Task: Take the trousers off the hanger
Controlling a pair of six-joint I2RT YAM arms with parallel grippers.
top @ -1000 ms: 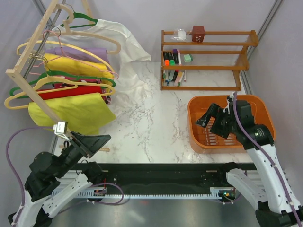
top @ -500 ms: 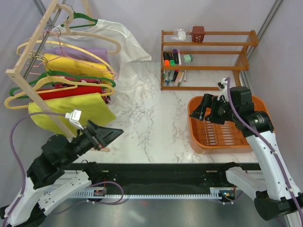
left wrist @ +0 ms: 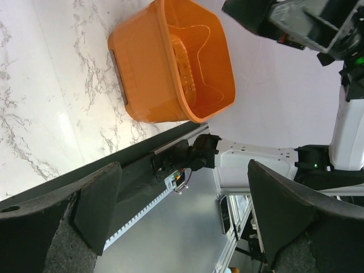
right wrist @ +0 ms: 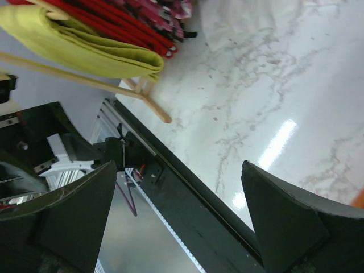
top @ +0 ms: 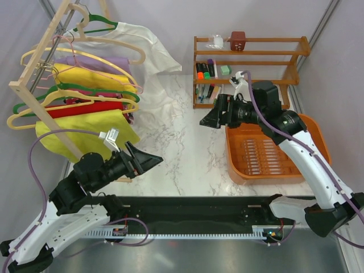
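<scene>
The lime-yellow trousers (top: 85,129) hang folded over the pale yellow-orange hanger (top: 34,111) at the near end of the wooden rack (top: 41,54). They also show in the right wrist view (right wrist: 85,48), at the top left. My left gripper (top: 149,161) is open and empty. It hovers over the near table edge, just right of the trousers, and points right. My right gripper (top: 206,120) is open and empty. It is above the table's middle, left of the orange basket (top: 273,151), and points toward the rack.
A red garment (top: 85,109), a golden-yellow one (top: 91,79), green hangers and a white shirt (top: 149,48) share the rack. A wooden shelf (top: 244,71) with markers stands at the back right. The rack's foot (right wrist: 149,98) rests on the marble. The basket shows in the left wrist view (left wrist: 142,68).
My right gripper has swung left out of the basket to above the table's middle. My left gripper has sunk and moved right along the near edge. Both stay open.
</scene>
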